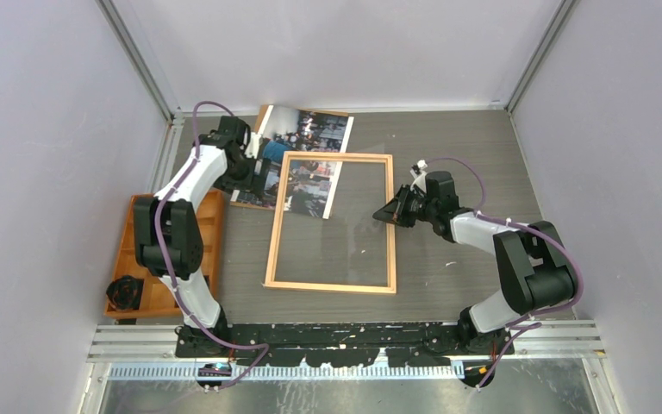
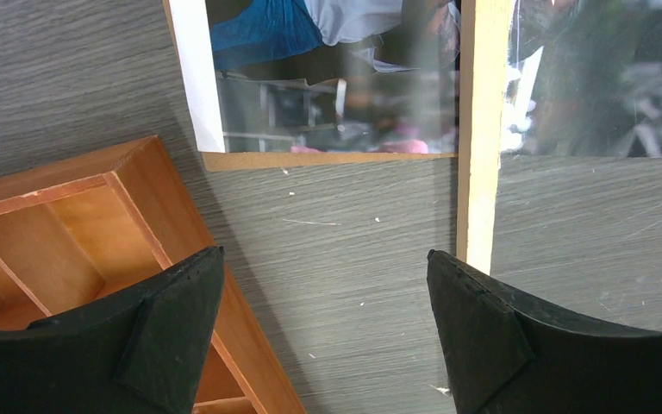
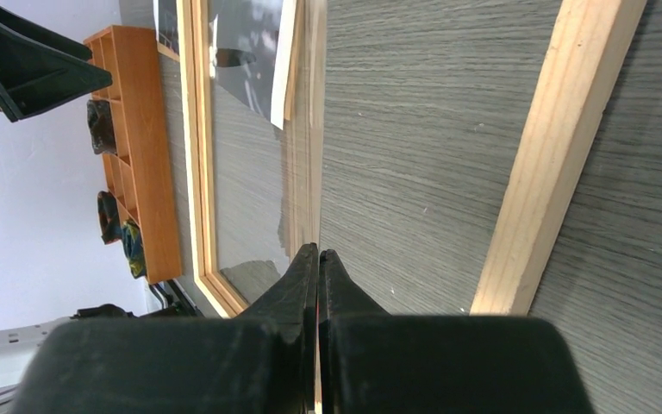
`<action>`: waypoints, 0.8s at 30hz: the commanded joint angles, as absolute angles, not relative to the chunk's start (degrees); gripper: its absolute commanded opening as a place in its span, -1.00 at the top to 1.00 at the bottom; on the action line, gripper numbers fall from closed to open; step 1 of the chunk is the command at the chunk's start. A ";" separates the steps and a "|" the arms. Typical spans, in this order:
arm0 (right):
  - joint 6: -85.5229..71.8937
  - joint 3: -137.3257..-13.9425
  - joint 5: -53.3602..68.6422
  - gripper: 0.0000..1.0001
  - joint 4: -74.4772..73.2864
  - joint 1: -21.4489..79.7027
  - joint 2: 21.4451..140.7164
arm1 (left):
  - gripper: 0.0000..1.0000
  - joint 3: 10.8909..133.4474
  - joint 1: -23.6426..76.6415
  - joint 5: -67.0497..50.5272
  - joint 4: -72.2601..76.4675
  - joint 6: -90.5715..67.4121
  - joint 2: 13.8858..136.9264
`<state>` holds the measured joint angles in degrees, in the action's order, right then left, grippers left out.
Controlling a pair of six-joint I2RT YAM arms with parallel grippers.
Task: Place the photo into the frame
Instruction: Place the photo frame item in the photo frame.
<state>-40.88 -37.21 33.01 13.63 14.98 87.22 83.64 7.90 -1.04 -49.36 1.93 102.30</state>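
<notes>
Right gripper [image 3: 318, 252] is pinched shut on the clear sheet [image 3: 259, 198] inside the frame [image 1: 330, 285]; left gripper [image 2: 323, 255], wide open and empty beside the frame, should take the photo [image 1: 310, 138] squarely by its free border.

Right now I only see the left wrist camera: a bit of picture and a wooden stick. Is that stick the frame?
Observer: Yes. From the top camera the frame is a whole rectangle lying flat, its far left corner over the photo.
Operator: Where's the other gripper?
Observer: The right gripper is by the frame's right strip, shut on the clear sheet's edge.
Operator: Is anything in the tray?
Observer: A black bundle sits at its near end.
</notes>
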 commanded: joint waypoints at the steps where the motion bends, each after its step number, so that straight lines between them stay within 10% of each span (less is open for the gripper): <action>1: -41.95 -36.84 32.14 0.98 18.10 14.83 85.38 | -0.77 83.39 8.47 -0.39 -47.42 2.15 102.47; 24: -50.94 -33.05 34.89 0.98 38.33 14.85 88.42 | -0.72 74.38 12.83 8.34 -37.39 6.48 108.10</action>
<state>-49.23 -33.12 34.81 30.50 14.98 87.79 75.18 11.66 6.28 -40.95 5.13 107.94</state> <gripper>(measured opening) 0.023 0.861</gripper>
